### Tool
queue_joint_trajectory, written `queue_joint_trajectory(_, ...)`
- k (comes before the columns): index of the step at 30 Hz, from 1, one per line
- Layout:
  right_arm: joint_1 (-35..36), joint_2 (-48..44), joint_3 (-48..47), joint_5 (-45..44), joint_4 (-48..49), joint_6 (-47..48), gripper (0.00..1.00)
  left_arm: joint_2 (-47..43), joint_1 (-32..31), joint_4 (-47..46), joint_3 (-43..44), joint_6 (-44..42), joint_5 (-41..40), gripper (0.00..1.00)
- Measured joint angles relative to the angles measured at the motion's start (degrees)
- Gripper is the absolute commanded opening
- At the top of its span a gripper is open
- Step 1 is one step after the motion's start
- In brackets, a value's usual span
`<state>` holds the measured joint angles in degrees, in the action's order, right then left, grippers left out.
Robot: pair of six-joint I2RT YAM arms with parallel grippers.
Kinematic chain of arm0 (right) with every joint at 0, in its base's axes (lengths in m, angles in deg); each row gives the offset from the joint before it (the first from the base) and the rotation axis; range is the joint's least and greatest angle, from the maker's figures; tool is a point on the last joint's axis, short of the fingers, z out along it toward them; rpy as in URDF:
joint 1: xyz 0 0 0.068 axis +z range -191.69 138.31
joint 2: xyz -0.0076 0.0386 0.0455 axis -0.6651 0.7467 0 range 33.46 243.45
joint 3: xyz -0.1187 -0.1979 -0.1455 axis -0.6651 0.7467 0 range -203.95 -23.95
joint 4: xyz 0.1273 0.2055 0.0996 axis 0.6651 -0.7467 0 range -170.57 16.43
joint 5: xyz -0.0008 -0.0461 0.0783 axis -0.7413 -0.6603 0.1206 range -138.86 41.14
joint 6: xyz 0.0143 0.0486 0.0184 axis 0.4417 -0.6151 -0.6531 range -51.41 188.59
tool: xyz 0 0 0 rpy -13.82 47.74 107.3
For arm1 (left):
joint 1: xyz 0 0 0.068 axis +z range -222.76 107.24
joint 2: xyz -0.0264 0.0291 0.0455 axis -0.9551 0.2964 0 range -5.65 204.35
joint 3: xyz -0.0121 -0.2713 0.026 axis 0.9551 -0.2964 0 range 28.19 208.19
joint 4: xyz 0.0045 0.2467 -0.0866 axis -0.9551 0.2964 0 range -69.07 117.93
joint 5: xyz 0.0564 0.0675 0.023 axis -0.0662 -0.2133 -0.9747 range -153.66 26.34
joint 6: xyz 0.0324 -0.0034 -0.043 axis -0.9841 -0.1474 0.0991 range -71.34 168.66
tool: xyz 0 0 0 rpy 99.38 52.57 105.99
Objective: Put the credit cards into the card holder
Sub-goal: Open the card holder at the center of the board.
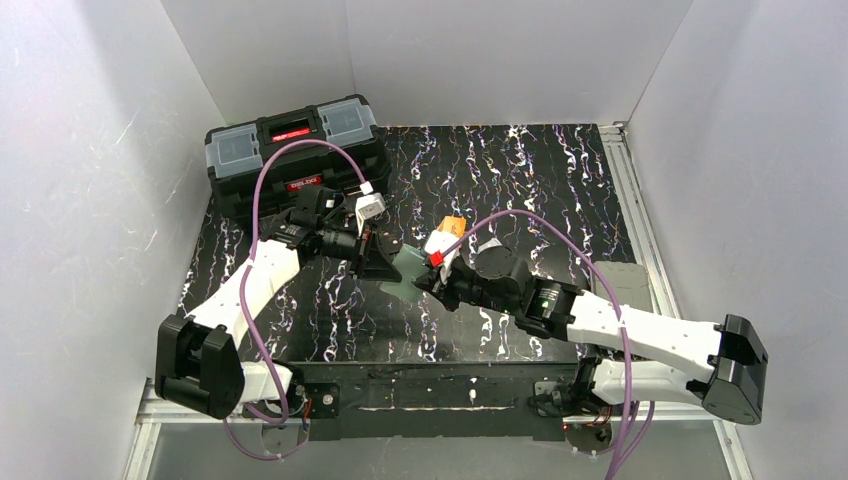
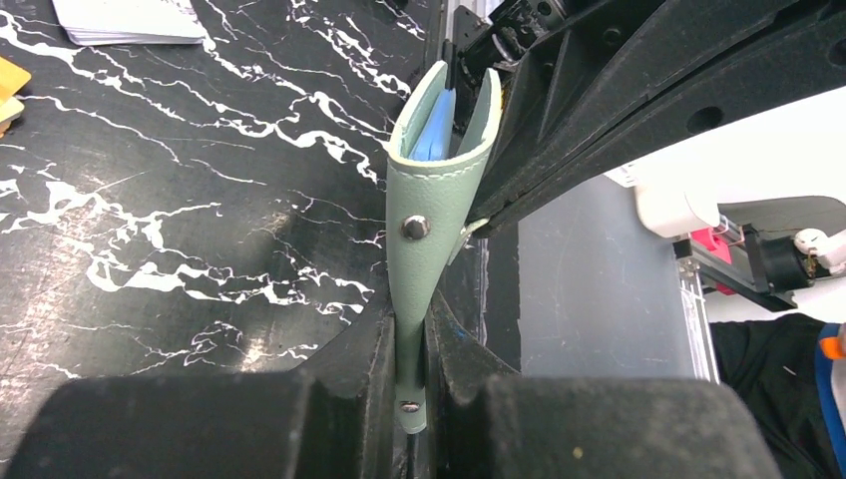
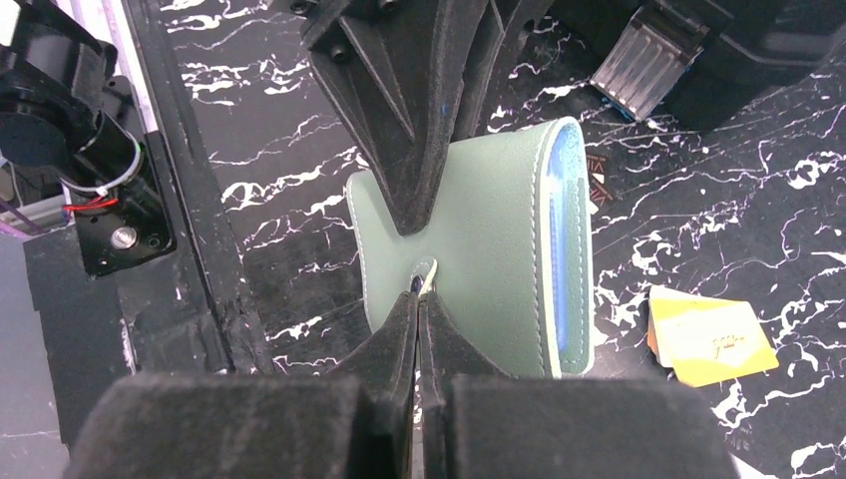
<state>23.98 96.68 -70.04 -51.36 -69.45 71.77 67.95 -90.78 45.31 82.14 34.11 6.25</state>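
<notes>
View: top external
Left hand [image 1: 385,262]: reaches in from the left, its fingers pinched onto the left edge of the card holder [image 1: 408,266].
Right hand [image 1: 427,281]: comes in from the right, with its fingers closed at the card holder's near right side.
Card holder: mint green, caught between the two hands over the middle of the counter [image 1: 540,180]. Whether it touches the surface cannot be told here.
Orange card [image 1: 453,224]: just beyond the right hand, outside the card holder.
Toolbox [image 1: 290,150]: black, lid down, at the far left of the counter behind the left arm.

View: left wrist
Left hand: both fingers are pressed close, clamping the end of the card holder between them.
Card holder: stands on edge, folded over. Its far end is slightly parted, with blue lining showing inside.
Snap stud [image 2: 415,229]: on the green face, partway up from the grip.
Right hand: its black fingers meet the card holder's side at the small tab.
White card [image 2: 130,18]: flat on the counter at the top left, well apart from the card holder. The orange card lies at the left border, near it.

View: right wrist
Right hand: fingertips are drawn fully together, nipping the snap tab [image 3: 426,271].
Left hand: its fingers come down from the top and grip the opposite edge.
Card holder: its broad green face is toward the camera, with a blue layer showing along the right edge.
Orange card: on the counter to the right, apart from the card holder.
</notes>
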Motion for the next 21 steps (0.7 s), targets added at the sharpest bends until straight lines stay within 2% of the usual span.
queue_joint_trajectory(12, 1.55, -6.25, 4.33, 0.94, 4.24, 2.99, 0.01, -0.11, -0.15, -1.29, 0.63, 7.74, 4.48, 0.00)
queue_joint_trajectory(21, 3.63, -10.69, 4.70, -1.33, 3.54, 5.01, 0.01, -0.09, 0.24, -3.52, 1.51, 13.33, 7.37, 0.00)
